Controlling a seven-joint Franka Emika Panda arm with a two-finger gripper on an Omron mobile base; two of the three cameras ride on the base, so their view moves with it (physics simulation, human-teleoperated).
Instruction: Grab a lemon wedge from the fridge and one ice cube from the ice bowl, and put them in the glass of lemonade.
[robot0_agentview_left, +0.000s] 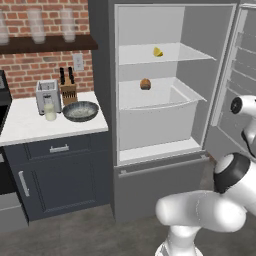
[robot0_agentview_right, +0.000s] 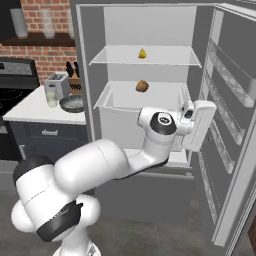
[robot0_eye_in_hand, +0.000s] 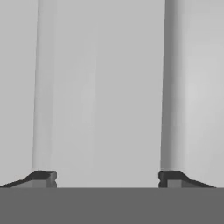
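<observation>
The fridge (robot0_agentview_left: 150, 145) stands with its door swung wide, its white interior holding the lemon wedge (robot0_agentview_left: 158, 51) on the upper shelf and an orange-brown lump (robot0_agentview_left: 145, 84) towards the back of the clear shelf below, over the drawer. Left of it, a white counter (robot0_agentview_left: 30, 127) over dark cabinets and under a brick wall carries the ice bowl (robot0_agentview_left: 80, 111), a toaster (robot0_agentview_left: 48, 95), a knife block (robot0_agentview_left: 68, 89) and the glass of lemonade (robot0_agentview_left: 50, 112), which sits just in front of the toaster beside the bowl. In the hand view the gripper (robot0_eye_in_hand: 107, 177) faces a pale grey surface, its fingertips (robot0_eye_in_hand: 43, 177) spread far apart with nothing between them.
</observation>
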